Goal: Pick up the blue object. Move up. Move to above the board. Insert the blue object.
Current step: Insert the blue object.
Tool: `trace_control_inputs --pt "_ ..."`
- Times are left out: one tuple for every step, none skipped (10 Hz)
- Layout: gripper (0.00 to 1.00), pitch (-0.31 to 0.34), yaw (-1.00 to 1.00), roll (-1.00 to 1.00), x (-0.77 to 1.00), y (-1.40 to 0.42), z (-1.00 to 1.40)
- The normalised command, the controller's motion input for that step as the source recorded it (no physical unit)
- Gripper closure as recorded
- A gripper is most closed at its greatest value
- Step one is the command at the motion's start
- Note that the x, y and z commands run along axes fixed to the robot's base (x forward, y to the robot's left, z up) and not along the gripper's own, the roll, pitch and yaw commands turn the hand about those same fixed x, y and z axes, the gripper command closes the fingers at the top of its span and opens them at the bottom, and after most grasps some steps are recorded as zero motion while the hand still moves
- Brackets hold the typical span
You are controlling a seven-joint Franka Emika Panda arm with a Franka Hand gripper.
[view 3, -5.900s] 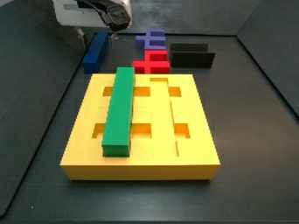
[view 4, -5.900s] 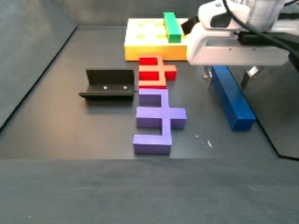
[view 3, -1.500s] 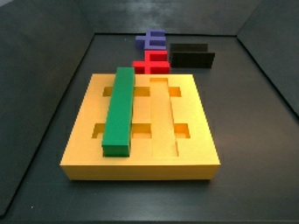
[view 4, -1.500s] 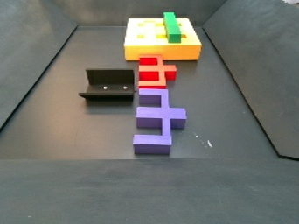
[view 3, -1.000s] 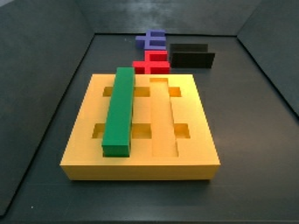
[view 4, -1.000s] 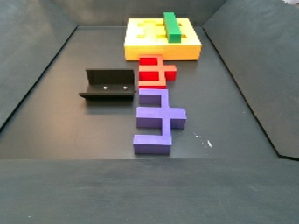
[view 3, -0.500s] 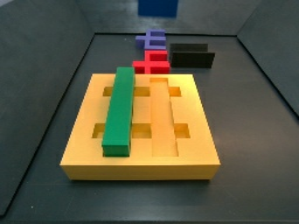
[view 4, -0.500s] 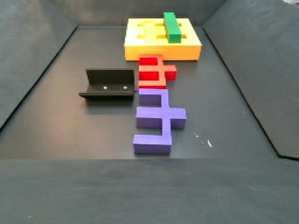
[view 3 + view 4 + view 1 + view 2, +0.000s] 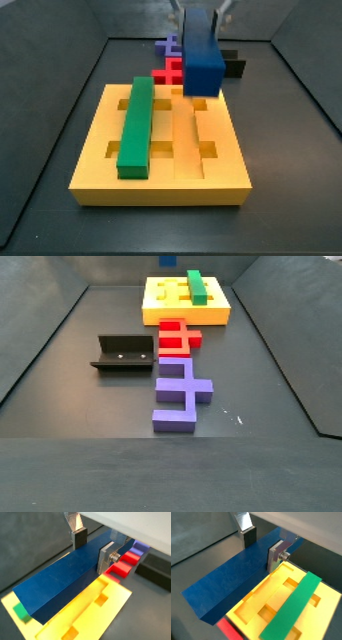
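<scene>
1. Half a second ago, a side view showed only a small blue patch at the upper margin; now the blue object [image 9: 202, 52] hangs well into that view, above the far end of the board [image 9: 163, 171].
2. Nearly six seconds ago the same bar lay on the bench floor near a side wall, with the gripper over it; now it is off the floor and carried in the air.
3. Nothing else has shifted: the green bar [image 9: 135, 127] lies in its groove on the board as before, and the red block [image 9: 175, 337], the purple stepped block [image 9: 181, 391] and the fixture [image 9: 122, 354] sit where they did.
4. In both wrist views the gripper [image 9: 92, 546] is clamped on the blue object [image 9: 63, 582], one silver finger [image 9: 278, 553] pressed to each long side.
5. The bar runs out lengthwise from between the fingers, so the gripper holds it near its middle and about equal lengths extend on both sides of the fingers.
6. In a wrist view the bar crosses over one long edge of the board [image 9: 284, 609], with the green bar [image 9: 294, 607] lying well to the side of it.
7. In a side view [image 9: 202, 52] the bar hangs roughly level, its near end just above the board's far edge, not resting in a groove.
8. The gripper [image 9: 198, 8] sits at the upper margin of that side view, barely visible.
9. The board [image 9: 187, 304] lies toward the far end of the bench, in line with the row of blocks.
</scene>
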Motion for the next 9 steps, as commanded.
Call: trace_control_inputs --pt "1.0 -0.024 0.19 0.19 0.14 -0.47 -0.89" --pt "1.0 -0.099 0.19 0.17 0.11 -0.38 -0.87" --pt "1.0 -0.177 0.19 0.16 0.0 -0.19 -0.78" --pt "1.0 -0.22 0.16 0.1 -0.05 -0.13 -0.79" --pt "1.0 -0.23 -0.05 0.02 -0.13 0.0 -0.8" --pt "1.0 -0.16 -0.15 0.0 -0.16 0.0 -0.57" --pt "1.0 -0.117 -0.09 0.08 -0.04 -0.1 -0.47" --pt "1.0 -0.013 -0.12 0.14 0.0 -0.18 -0.37" --pt "1.0 0.0 0.0 0.18 0.0 -0.34 -0.27"
